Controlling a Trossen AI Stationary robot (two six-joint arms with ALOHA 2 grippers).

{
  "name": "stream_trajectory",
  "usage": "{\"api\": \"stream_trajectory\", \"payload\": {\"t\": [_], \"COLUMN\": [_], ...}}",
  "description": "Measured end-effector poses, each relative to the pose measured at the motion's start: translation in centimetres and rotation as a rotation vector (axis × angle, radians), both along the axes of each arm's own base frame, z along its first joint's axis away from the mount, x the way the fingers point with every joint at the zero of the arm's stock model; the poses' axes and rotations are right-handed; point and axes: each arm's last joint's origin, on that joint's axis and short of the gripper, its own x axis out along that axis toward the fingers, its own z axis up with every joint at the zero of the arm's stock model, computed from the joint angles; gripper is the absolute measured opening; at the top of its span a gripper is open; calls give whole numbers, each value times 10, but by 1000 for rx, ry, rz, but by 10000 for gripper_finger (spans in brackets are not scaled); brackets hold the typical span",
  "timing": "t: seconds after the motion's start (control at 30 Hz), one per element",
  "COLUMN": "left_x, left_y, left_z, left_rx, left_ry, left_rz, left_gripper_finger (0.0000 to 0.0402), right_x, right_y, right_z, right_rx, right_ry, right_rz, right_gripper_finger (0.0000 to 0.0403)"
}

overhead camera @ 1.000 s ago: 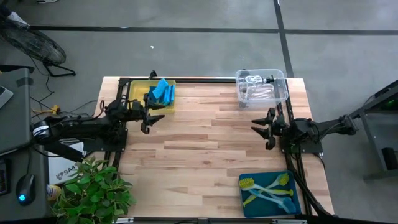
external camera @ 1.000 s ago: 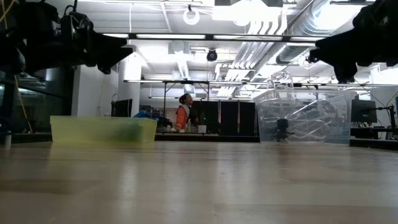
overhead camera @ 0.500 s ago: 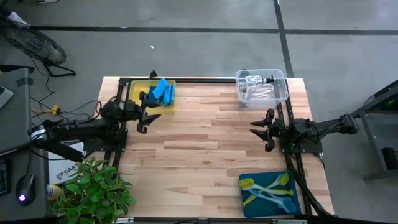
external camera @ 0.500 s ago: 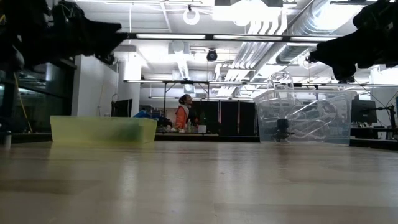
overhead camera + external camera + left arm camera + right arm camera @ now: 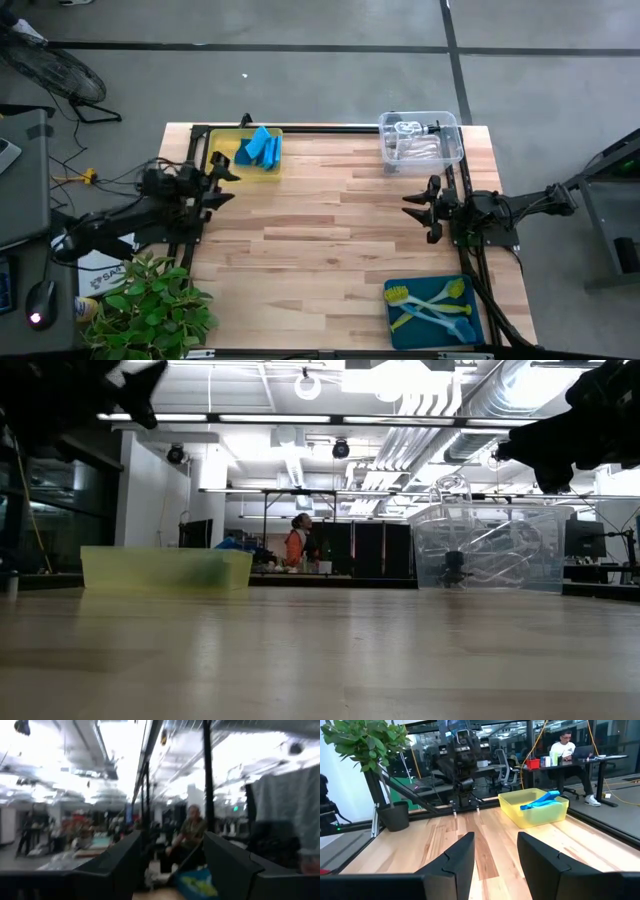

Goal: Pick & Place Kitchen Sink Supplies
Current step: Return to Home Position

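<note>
STEP IN HAND: homing both arms. We judge every supply is binned, so nothing rides along.
- left gripper (image 5: 222, 183): at the table's (image 5: 320, 240) left edge, raised, near the yellow bin's (image 5: 214, 150) near corner. Fingers apart, empty.
- right gripper (image 5: 418, 208): by the right edge, raised, fingers partly open, nothing btwn them.
- To do it well, we reckon: hold height first, then fold back. Left arm esp. should pull away from the bin rim, not sweep across it. Leave fingers as they are and go slow enough that no bin gets nudged.

STOCK, near to far:
1. Near left corner, off the table: plant (image 5: 150, 305).
2. Near right: blue bin (image 5: 476, 322) w/ dish brushes (image 5: 428, 300). Flat, crossed; long axes approx. along the bin's length, i.e. across the table's width. One yellow-green head points toward table centre, another toward the bin's far outer corner.
3. Far left: yellow bin w/ blue sponges (image 5: 260, 148). On edge, leaning, long axes slanting up past the rim.
4. Far right: clear bin (image 5: 452, 140) w/ bottles (image 5: 412, 150). On their sides, long axes approx. across the table; one black top points to the right edge.
5. Room beyond: a person (image 5: 296, 542), well apart.
</note>
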Motion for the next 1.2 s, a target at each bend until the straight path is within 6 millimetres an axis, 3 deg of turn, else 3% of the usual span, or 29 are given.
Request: {"api": "stream_trajectory", "payload": {"t": [0.2, 0.37, 1.2], "left_x": [-22, -27, -17], "left_y": [-13, -14, -9], "left_z": [12, 6, -14], "left_rx": [-34, -123, -248], "left_ry": [-128, -86, 137], "left_rz": [-27, 15, 2], "left_gripper_finger": [208, 209, 209], "right_x": [0, 0, 0], "right_y": [0, 0, 0], "right_z": [0, 0, 0], "right_rx": [8, 8, 8], "right_ry": [-2, -2, -3], "right_rz": [1, 1, 1], "right_gripper_finger": [142, 142, 142]}}
